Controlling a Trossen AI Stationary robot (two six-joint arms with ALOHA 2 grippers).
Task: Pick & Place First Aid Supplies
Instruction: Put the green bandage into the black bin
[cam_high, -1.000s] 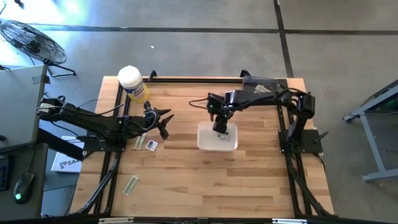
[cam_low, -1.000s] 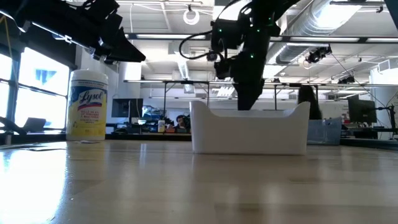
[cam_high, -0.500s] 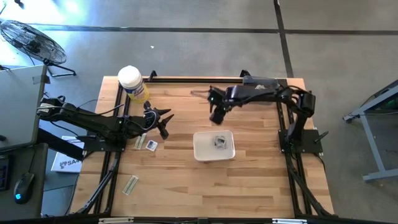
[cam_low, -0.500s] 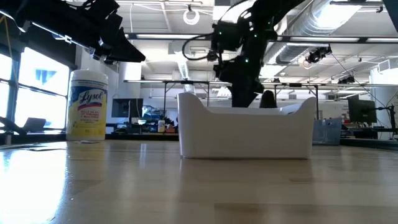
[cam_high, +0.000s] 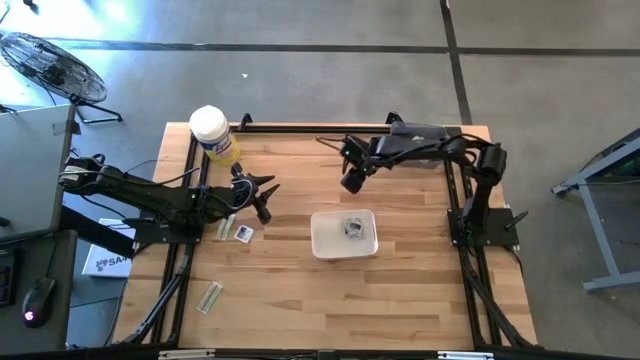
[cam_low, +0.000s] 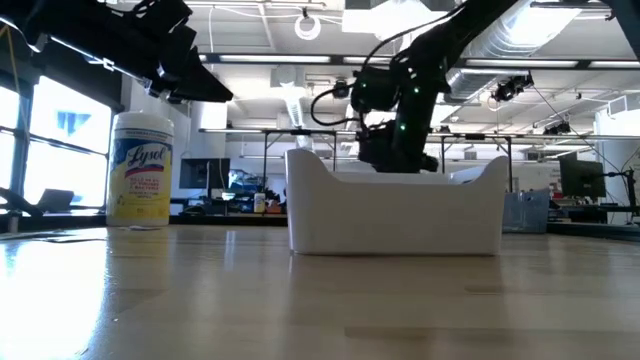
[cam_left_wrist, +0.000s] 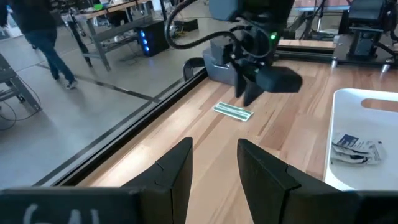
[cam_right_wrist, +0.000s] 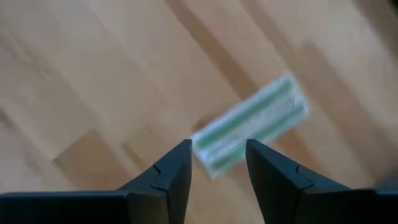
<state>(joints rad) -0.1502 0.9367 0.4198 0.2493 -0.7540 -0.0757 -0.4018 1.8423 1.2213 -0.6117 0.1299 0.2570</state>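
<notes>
Big wooden table (cam_high: 400, 290), white tray (cam_high: 325, 243) in the middle with square packets (cam_high: 353, 228) already inside. Right gripper (cam_high: 350, 183) open and empty, over a green strip packet (cam_right_wrist: 249, 124) near the far edge. Left gripper (cam_high: 262, 197) open, empty, waiting near two packets (cam_high: 233, 230). Next: probably drop down, pinch strip.

The high view looks straight down from far above, taking in the whole bench (cam_high: 330, 290) and the floor around it, while the low view sits at bench-top height, looking level across at the nearby white tray (cam_low: 395, 215) and the room behind. The left wrist view looks across the bench, sharing that tray with the high view and showing a green strip packet (cam_left_wrist: 234, 111). The right wrist view hangs close above the same packet.
</notes>
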